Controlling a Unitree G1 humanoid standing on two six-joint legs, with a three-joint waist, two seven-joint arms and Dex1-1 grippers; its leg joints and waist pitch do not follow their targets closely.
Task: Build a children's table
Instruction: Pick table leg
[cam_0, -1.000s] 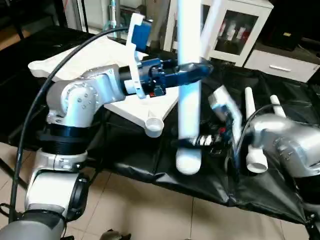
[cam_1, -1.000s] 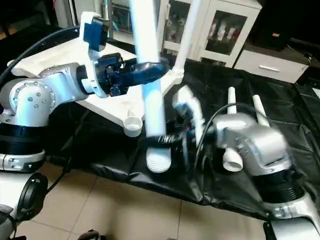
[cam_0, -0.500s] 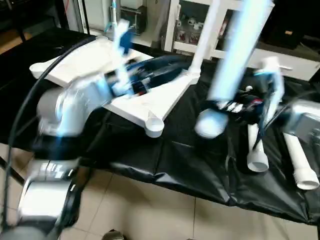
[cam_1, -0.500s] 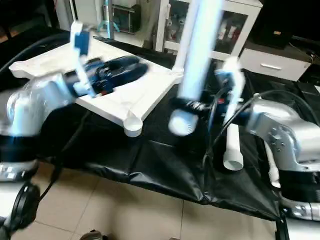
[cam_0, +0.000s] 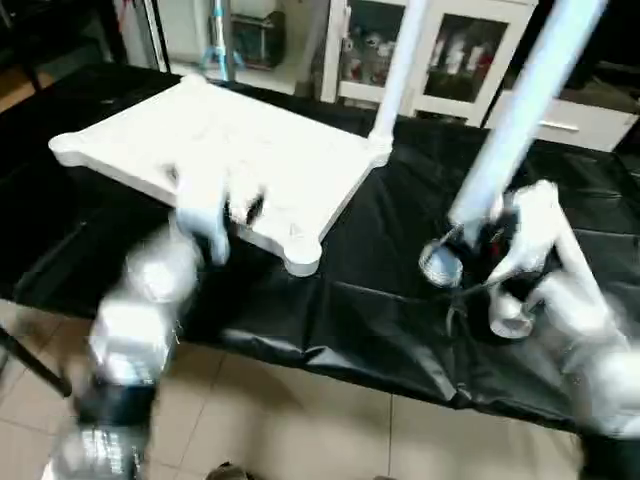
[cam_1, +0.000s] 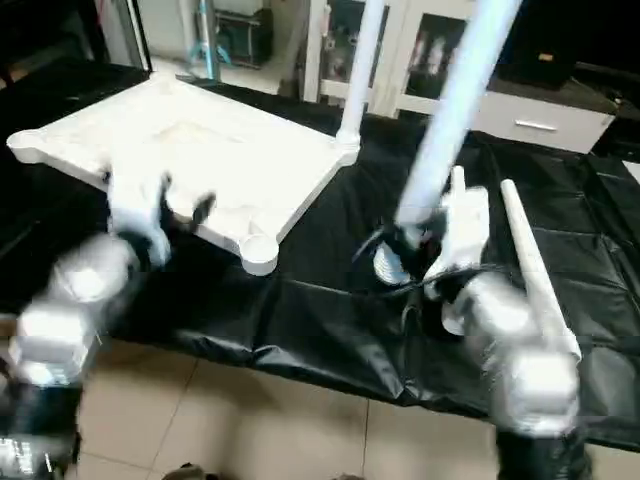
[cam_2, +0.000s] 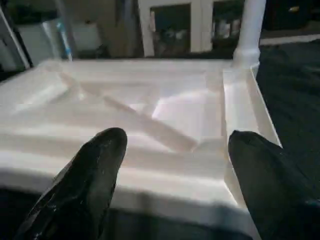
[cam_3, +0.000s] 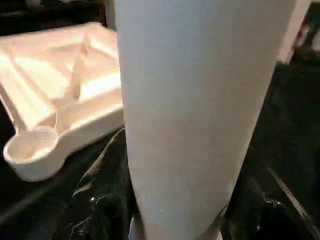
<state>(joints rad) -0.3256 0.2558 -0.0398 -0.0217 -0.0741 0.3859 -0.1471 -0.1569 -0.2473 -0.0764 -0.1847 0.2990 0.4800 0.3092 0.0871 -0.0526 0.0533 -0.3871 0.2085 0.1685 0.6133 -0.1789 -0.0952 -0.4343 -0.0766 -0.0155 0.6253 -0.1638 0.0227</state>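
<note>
The children's table top (cam_0: 250, 150) lies upside down on the black cloth, ribbed underside up. One white leg (cam_0: 398, 60) stands upright in its far right corner. My right gripper (cam_0: 468, 245) is shut on the thick lower end of a second leg (cam_0: 520, 110). That leg leans up and to the right, above the cloth to the right of the top. In the right wrist view this leg (cam_3: 195, 110) sits between the black fingers (cam_3: 102, 200). My left gripper (cam_2: 176, 136) is open and holds nothing. It hovers at the top's near edge, left of the near corner socket (cam_0: 303, 262).
Two loose legs (cam_1: 530, 270) lie on the black cloth at the right, close behind my right gripper. A white glass-door cabinet (cam_0: 445, 60) stands behind the work table. The table's front edge (cam_0: 330, 350) drops to a tiled floor.
My left gripper opened off the leg and drew back left and down to the top's near edge. My right arm carried the leg rightward and tilted it. The camera view shifted too.
</note>
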